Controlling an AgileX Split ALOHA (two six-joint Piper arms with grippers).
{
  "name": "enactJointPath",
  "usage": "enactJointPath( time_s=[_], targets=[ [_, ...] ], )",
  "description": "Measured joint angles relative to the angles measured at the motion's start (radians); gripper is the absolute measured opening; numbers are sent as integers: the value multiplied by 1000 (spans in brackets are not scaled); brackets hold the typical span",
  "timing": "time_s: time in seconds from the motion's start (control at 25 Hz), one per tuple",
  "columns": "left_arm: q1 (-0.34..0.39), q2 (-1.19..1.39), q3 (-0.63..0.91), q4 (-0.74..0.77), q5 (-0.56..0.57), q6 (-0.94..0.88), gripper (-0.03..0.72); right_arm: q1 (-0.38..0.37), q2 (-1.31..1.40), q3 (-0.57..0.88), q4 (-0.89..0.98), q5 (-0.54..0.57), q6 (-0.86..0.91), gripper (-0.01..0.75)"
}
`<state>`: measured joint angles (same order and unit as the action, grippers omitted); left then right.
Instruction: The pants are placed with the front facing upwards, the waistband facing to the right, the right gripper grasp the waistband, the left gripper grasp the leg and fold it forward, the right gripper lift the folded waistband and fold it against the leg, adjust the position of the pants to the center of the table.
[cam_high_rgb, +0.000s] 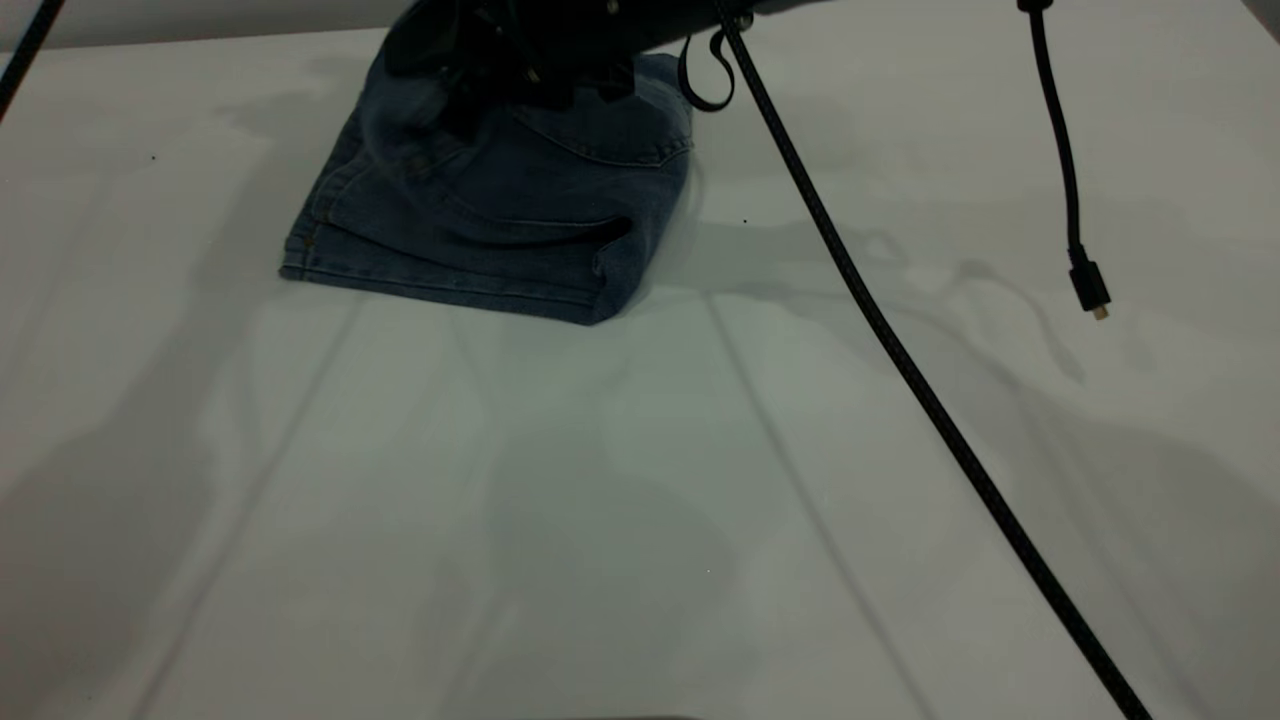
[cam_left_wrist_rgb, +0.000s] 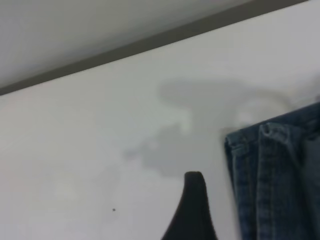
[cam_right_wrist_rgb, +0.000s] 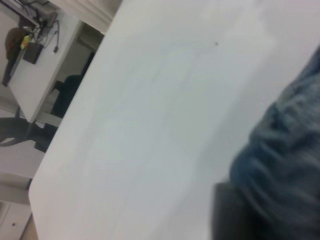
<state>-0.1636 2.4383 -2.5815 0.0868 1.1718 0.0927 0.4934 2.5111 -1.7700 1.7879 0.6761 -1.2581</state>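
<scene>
The blue denim pants (cam_high_rgb: 500, 220) lie folded in a thick bundle at the far middle of the white table (cam_high_rgb: 600, 500). My right gripper (cam_high_rgb: 510, 70) reaches in from the upper right and sits on the bundle's far part. There the cloth rises toward it. In the right wrist view the gathered waistband (cam_right_wrist_rgb: 285, 135) bunches against my right gripper (cam_right_wrist_rgb: 235, 215), which is partly open. My left gripper (cam_left_wrist_rgb: 195, 210) hovers over bare table just beside a stitched edge of the pants (cam_left_wrist_rgb: 275, 175), apart from it.
A braided black cable (cam_high_rgb: 900, 350) runs diagonally across the right half of the table. A thinner cable with a loose plug (cam_high_rgb: 1088, 285) hangs at the right. Another cable (cam_high_rgb: 25, 50) crosses the top left corner. The table's far edge (cam_left_wrist_rgb: 150, 42) shows in the left wrist view.
</scene>
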Motion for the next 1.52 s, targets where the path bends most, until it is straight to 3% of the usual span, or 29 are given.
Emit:
enactJointPath(
  time_s=[0.16,0.28,0.48,0.76,1.0,1.12,1.36,1.52],
  targets=[
    [0,0,0,-17,0,0,577,-3,5,0,0,13,32,613],
    [0,0,0,-19,0,2,577,-17,5,0,1,81,41,676],
    [0,-1,13,-93,0,87,577,-94,-19,0,-58,160,102,670],
    [0,25,139,-211,0,377,577,-255,-85,-3,-237,291,282,585],
    [-3,102,293,-236,0,856,577,-287,-92,-3,-309,370,326,578],
    [-16,147,318,-249,0,988,577,-287,-92,-3,-324,376,328,578],
    [-44,201,319,-253,0,1002,577,-287,-92,-3,-331,383,328,578],
    [-79,219,317,-219,0,886,577,-298,-92,-3,-331,393,328,577]
  ],
)
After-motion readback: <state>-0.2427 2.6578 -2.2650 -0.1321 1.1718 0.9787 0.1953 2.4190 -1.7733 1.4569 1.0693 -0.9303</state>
